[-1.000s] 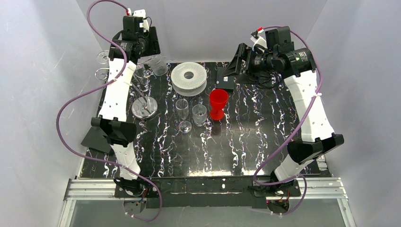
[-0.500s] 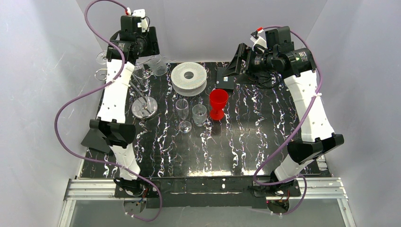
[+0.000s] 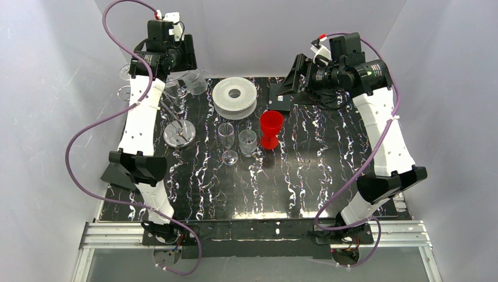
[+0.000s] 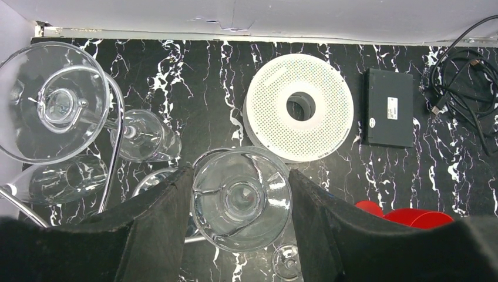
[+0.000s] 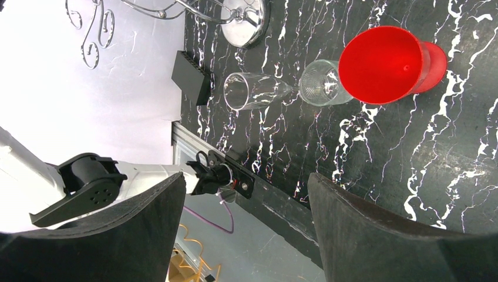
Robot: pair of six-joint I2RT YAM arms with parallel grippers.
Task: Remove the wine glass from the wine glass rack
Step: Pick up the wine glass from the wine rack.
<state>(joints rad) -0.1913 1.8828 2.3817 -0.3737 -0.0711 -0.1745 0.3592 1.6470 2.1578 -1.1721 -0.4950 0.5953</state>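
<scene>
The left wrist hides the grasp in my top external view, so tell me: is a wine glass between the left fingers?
Observer: Yes. The left wrist view shows a wine glass between the left fingers, touching both.
Operator: Are other glasses on the rack?
Observer: Yes, another glass hangs left of it, a wire of the wine glass rack looped round its stem.
Operator: And the right fingers?
Observer: Spread wide, nothing between them.
</scene>
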